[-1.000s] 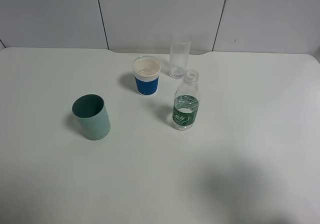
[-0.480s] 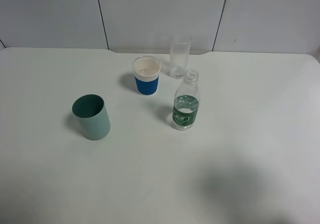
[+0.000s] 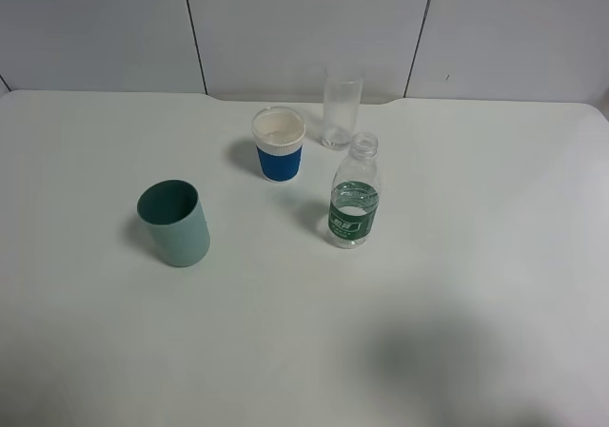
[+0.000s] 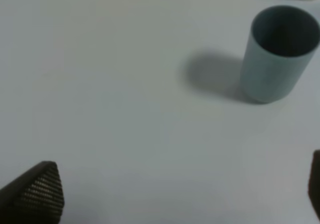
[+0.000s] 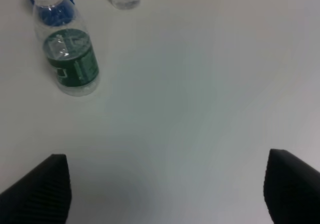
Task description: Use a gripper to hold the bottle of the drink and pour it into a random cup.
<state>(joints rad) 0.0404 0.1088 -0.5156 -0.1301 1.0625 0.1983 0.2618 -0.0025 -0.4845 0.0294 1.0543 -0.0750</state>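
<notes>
The uncapped bottle of the drink (image 3: pixel 354 203), clear with a dark green label, stands upright near the table's middle, also seen as the bottle (image 5: pixel 67 54) in the right wrist view. My right gripper (image 5: pixel 165 189) is open and empty, well short of the bottle. A teal cup (image 3: pixel 174 223) stands to the left, and a blue cup with a white rim (image 3: pixel 279 145) stands behind. My left gripper (image 4: pixel 175 194) is open and empty, apart from the teal cup (image 4: pixel 277 52). Neither gripper appears in the exterior high view.
A straight clear drinking glass (image 3: pixel 342 106) stands at the back, just behind the bottle, near the wall. The white table (image 3: pixel 495 256) runs wide on both sides. A soft dark shadow (image 3: pixel 428 351) lies on its near right part.
The shadow on the table's near right has crept slightly left. The bottle, cups and glass stand where they were.
</notes>
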